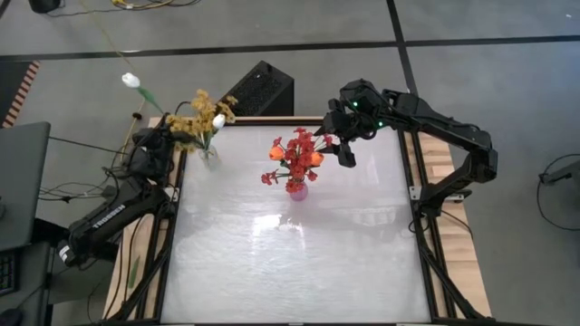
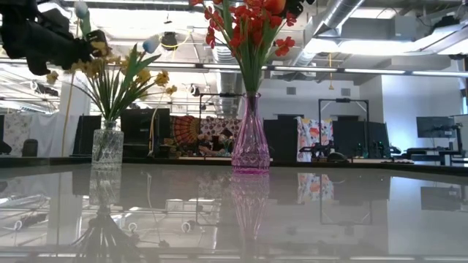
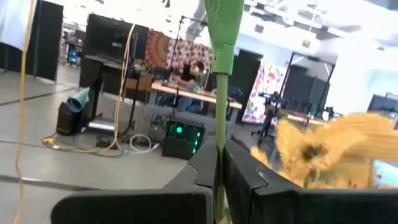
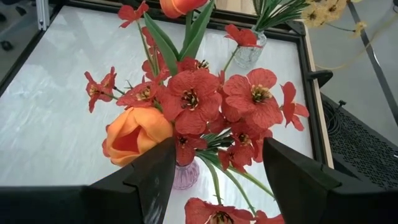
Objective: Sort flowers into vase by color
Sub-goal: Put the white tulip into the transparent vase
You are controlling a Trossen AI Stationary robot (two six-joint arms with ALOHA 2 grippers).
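Observation:
My left gripper (image 1: 161, 138) hovers at the table's far left corner beside the clear vase (image 1: 210, 156) of yellow sprays (image 1: 198, 116), shut on a white flower whose bud (image 1: 131, 80) sticks out beyond the table's edge. Another white bud (image 1: 218, 120) sits among the yellow sprays. The pink vase (image 1: 297, 189) stands on the table with its red clusters (image 1: 294, 154) and an orange bloom (image 4: 134, 134). My right gripper (image 4: 217, 168) is open above the red bouquet, its fingers standing apart on either side of the blooms, touching nothing. My left gripper pinches the white flower's green stem (image 3: 219, 155) between its two fingers (image 3: 249, 177). The fingers lie roughly level and across the stem. The flower is lifted clear, its stem rising above the fingers past a green leaf (image 3: 224, 31); the bud lies outside the wrist view.
A black box (image 1: 263, 89) sits just past the table's far edge. The glossy white tabletop (image 1: 290, 263) stretches toward the near edge, framed by wooden rails (image 1: 453, 226). Cables and a dark case (image 1: 18, 181) lie left of the table.

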